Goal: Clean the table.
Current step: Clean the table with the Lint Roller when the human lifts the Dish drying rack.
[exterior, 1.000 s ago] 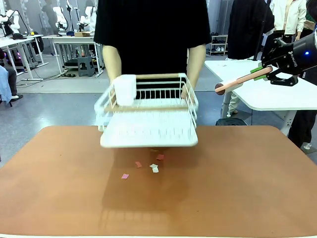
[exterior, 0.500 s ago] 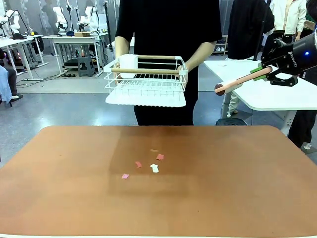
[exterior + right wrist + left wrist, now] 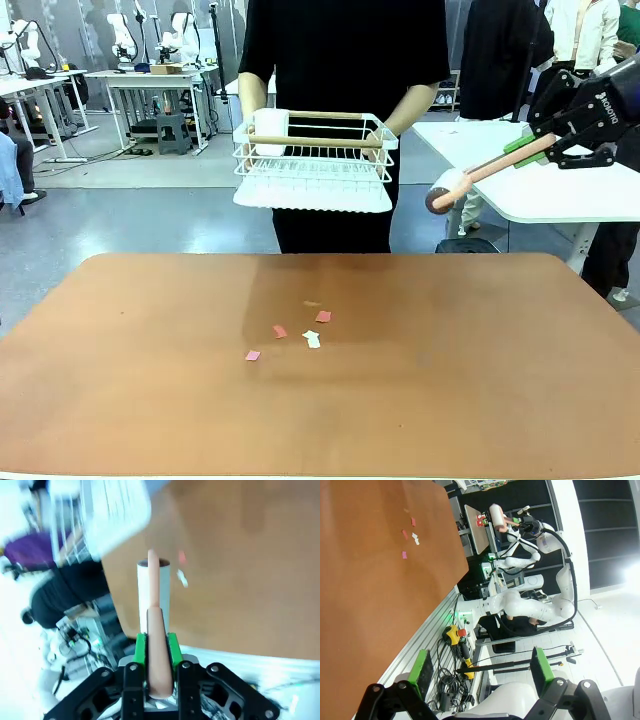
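Observation:
The terracotta table [image 3: 480,380] carries a few small pink and white paper scraps [image 3: 300,333] near its middle. The scraps [image 3: 410,532] lie on the table [image 3: 365,595] in the left wrist view too, with my left gripper [image 3: 481,666] open and off the table's edge. Up at the right, my right gripper [image 3: 535,146] is shut on the pink handle of a lint roller [image 3: 441,190], whose white roll hangs in the air beyond the table's far right corner. In the right wrist view the lint roller [image 3: 154,592] points toward the table [image 3: 245,555] and the scraps [image 3: 182,569].
A person at the far side holds a white wire rack [image 3: 312,160] with wooden handles at waist height, off the table. A white-topped table [image 3: 540,190] stands behind at the right. Workbenches stand at the back left.
The person drew the wire rack back from over the table. My right gripper tilted the lint roller's head slightly downward.

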Robot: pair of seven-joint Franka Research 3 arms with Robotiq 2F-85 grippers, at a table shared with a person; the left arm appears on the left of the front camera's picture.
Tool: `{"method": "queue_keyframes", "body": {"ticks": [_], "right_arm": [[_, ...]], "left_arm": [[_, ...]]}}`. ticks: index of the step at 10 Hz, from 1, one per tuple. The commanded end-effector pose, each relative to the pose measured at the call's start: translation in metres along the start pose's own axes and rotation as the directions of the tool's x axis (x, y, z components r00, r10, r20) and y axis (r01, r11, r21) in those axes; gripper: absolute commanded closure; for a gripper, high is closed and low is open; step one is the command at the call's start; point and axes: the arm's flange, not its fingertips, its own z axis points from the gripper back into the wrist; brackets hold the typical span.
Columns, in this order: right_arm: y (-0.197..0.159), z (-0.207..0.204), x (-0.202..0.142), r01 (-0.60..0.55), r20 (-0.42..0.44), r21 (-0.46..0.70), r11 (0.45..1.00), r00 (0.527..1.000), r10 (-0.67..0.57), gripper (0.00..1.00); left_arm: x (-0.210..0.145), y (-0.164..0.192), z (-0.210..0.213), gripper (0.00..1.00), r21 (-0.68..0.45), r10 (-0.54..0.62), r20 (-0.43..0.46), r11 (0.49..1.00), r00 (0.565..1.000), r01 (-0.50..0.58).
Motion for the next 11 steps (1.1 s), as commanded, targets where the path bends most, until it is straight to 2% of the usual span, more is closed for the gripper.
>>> {"method": "queue_keyframes", "body": {"ticks": [1, 3, 4, 5, 9, 10, 11], "right_arm": [[-0.004, -0.009, 0.021, -0.185, -0.088, -0.130, 0.974, 0.981, 0.174, 0.78], [-0.009, -0.014, 0.013, -0.288, -0.103, -0.219, 0.932, 0.957, 0.271, 0.78], [-0.003, -0.013, 0.006, -0.269, -0.019, -0.218, 0.938, 0.962, 0.272, 0.78], [-0.010, -0.019, 0.015, -0.213, -0.139, -0.193, 0.958, 0.972, 0.188, 0.78], [-0.011, -0.019, 0.016, -0.237, -0.129, -0.211, 0.948, 0.968, 0.213, 0.78], [-0.021, -0.044, 0.032, -0.306, -0.185, -0.217, 0.927, 0.945, 0.269, 0.78], [-0.033, -0.068, 0.040, -0.331, -0.197, -0.193, 0.924, 0.935, 0.294, 0.78]], "left_arm": [[-0.001, 0.000, 0.003, 0.00, 0.007, -0.001, 0.007, 1.000, 1.000, 0.001], [-0.001, 0.000, 0.003, 0.00, 0.007, -0.001, 0.007, 1.000, 1.000, 0.001], [-0.001, 0.000, 0.003, 0.00, 0.007, -0.001, 0.007, 1.000, 1.000, 0.001], [-0.001, 0.000, 0.003, 0.00, 0.007, -0.001, 0.007, 1.000, 1.000, 0.001], [-0.001, 0.000, 0.003, 0.00, 0.007, -0.001, 0.007, 1.000, 1.000, 0.001], [-0.001, 0.000, 0.003, 0.00, 0.007, -0.001, 0.007, 1.000, 1.000, 0.001], [-0.001, 0.000, 0.003, 0.00, 0.007, -0.001, 0.007, 1.000, 1.000, 0.001]]}}
